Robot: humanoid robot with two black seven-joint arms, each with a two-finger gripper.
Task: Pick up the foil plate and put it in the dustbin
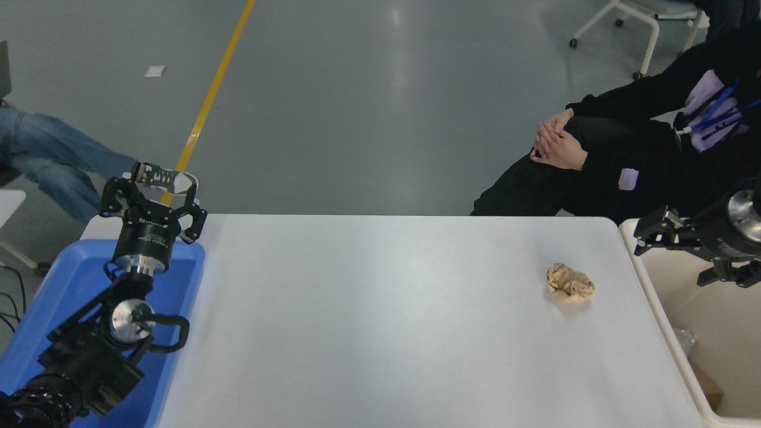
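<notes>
Right claw (pixel 669 241) hangs over the bin's (pixel 657 297) far-left corner, fingers spread, holding nothing. No plate on the table (pixel 380 309); a crinkled shiny scrap low inside the bin is probably the plate (pixel 685 340), so the drop looks done. Paper ball (pixel 570 282) sits on the table beside the bin. Left claw (pixel 152 191) parked open over the blue tray (pixel 53 291).

We see a white table (pixel 380 321) with a smooth, plain top. On it lies a small crumpled brown paper ball (pixel 570 282), near the right edge and closer to the far edge than the near one. A blue plastic tray (pixel 71 279) sits at the far left corner and runs along the left edge toward the near side.
</notes>
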